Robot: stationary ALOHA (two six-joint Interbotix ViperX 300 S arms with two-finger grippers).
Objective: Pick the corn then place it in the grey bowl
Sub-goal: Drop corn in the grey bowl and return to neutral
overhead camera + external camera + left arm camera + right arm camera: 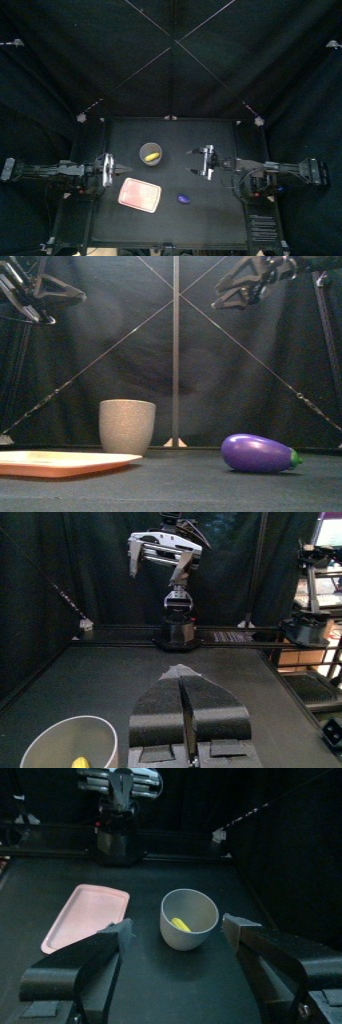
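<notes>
Both empty, right gripper [178, 923] wide open, left gripper [187, 672] closed; corn [179, 925] inside grey bowl [189, 942]

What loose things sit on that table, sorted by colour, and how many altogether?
Grey: 1, the tall cup
Pink: 1, the flat tray
Purple: 1, the toy eggplant
Yellow: 1, the corn, lying inside the tall cup
Total: 4

Dim light fills the booth, its black curtains [80, 60] swallowing most of it; from above the worktop [201, 215] lies near featureless. At table level a soft sheen crowns the purple eggplant [258, 453], with a faint shadow beneath it; the grey cup [127, 426] is evenly lit.
</notes>
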